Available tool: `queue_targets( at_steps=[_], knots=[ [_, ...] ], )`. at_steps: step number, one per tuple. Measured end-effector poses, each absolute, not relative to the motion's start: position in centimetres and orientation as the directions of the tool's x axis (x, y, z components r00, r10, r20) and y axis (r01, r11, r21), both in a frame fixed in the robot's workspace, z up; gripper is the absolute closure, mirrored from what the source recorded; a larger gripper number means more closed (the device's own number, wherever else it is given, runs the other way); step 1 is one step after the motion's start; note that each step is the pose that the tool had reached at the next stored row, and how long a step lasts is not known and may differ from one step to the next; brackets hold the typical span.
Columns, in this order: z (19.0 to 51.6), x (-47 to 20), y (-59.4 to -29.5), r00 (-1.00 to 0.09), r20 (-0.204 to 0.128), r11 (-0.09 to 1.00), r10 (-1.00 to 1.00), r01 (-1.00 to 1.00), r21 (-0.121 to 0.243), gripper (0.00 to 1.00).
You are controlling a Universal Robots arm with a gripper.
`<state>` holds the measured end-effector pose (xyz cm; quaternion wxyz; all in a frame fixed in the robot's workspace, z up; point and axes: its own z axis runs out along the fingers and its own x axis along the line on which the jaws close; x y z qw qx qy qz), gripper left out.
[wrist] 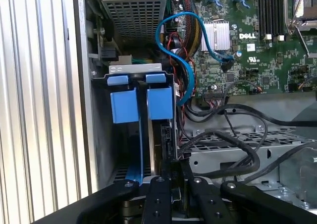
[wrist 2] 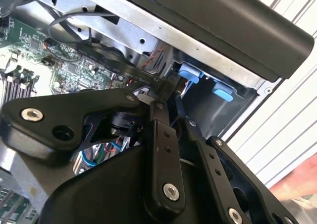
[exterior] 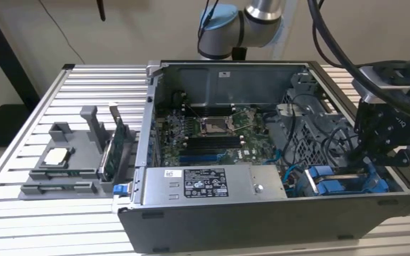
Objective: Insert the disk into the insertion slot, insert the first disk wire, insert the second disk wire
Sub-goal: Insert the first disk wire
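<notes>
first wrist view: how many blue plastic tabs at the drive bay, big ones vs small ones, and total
large blue tabs: 2
small blue tabs: 2
total: 4

Computer case (exterior: 262, 224) on the table (exterior: 55, 229); stand (exterior: 70, 170) beside it at the exterior view's left. Inside the case: power-supply box (exterior: 212, 184) along the near wall, motherboard (exterior: 212, 133) behind it, insertion slot (exterior: 337, 184) at the exterior view's right, gripper (exterior: 369, 160) over it.
</notes>
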<state>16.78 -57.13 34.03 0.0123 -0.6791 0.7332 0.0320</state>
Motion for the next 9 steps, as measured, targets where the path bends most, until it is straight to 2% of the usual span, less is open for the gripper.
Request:
queue_targets(
  at_steps=[9],
  knots=[
    [34.0,16.78,-57.24,-0.069,-0.062,0.068,-0.996,-0.997,0.03,0.81]
  ],
)
